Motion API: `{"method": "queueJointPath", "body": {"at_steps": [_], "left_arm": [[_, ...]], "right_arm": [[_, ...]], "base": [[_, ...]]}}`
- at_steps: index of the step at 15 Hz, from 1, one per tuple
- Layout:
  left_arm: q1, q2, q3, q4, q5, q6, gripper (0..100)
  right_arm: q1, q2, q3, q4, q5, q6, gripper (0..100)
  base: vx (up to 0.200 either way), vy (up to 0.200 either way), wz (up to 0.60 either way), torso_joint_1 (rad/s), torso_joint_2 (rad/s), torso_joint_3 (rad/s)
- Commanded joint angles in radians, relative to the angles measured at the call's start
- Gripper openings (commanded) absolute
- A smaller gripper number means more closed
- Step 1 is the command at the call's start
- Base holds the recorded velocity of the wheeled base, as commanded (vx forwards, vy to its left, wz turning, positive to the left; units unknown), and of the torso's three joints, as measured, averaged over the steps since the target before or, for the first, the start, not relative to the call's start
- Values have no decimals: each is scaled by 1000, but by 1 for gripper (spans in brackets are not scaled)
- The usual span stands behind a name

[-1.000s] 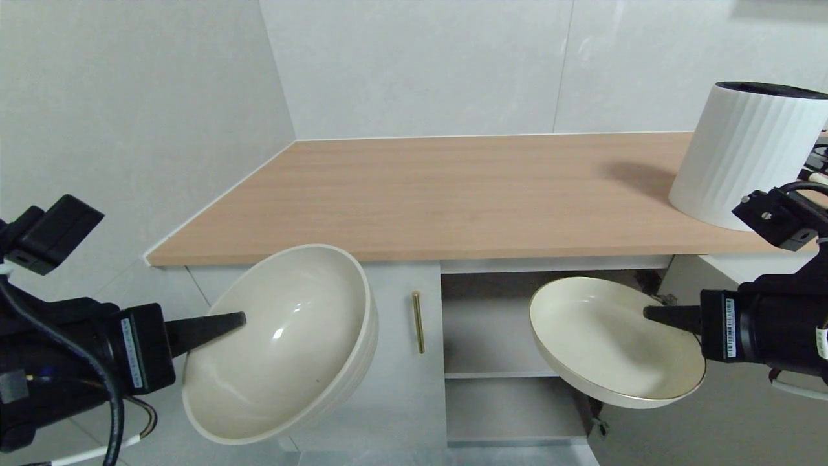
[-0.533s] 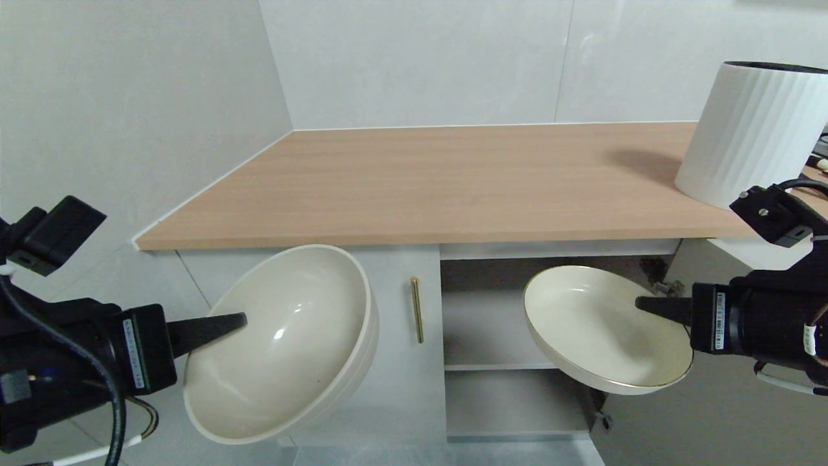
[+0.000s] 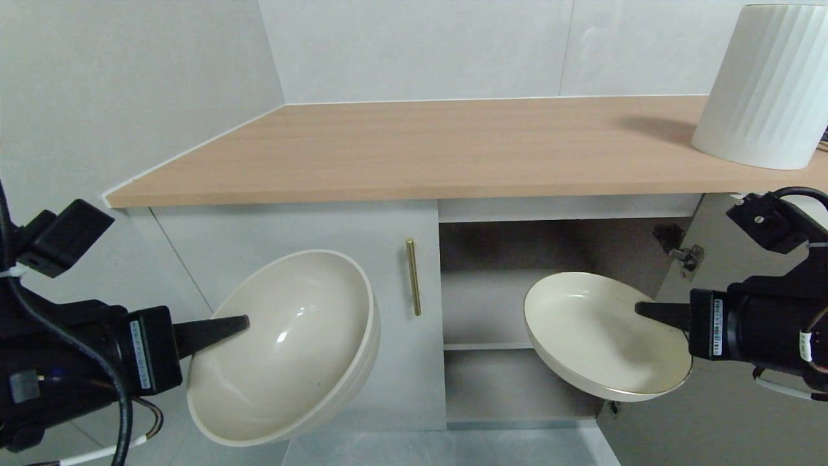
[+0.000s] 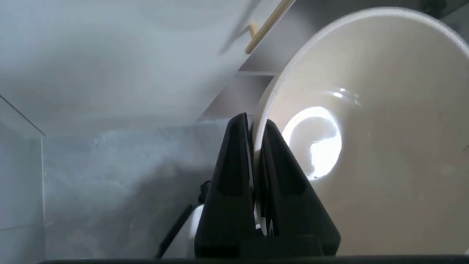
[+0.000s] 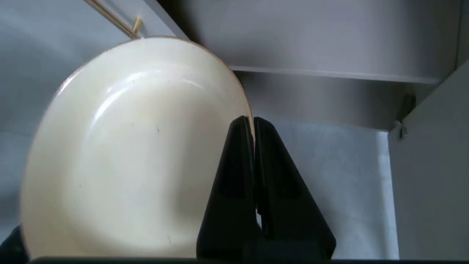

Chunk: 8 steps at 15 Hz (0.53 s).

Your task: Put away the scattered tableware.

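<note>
1. The bowl (image 3: 291, 349) hangs tilted at 7 o'clock in the head view, in front of the closed door (image 3: 291, 233) of the cabinet (image 3: 550, 243). The left gripper (image 3: 244, 321) is clamped on its rim at the bowl's 9 o'clock.
2. The gold-edged plate (image 3: 595, 336) hangs at 4 o'clock in front of the cabinet's open half, about level with the shelf (image 3: 482, 347). The right gripper (image 3: 640, 309) pinches its rim at the plate's 3 o'clock.
3. A brass handle (image 3: 412, 277) stands upright between bowl and plate.
4. Above them, the table (image 3: 420, 149) carries a white ribbed pot (image 3: 763, 84) at 2 o'clock.
</note>
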Motion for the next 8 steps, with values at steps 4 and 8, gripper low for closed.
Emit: {"method": "queueJointPath", "body": {"at_steps": [4, 8], "left_arm": [[0, 5, -1, -1, 0, -1, 0], [0, 7, 1, -1, 0, -1, 0]], "right_arm": [[-4, 12, 5, -2, 0, -1, 0], [-7, 39, 5, -2, 0, -1, 0]], "base": [[0, 0, 0, -15, 44, 22], [0, 0, 0, 0, 0, 0]]}}
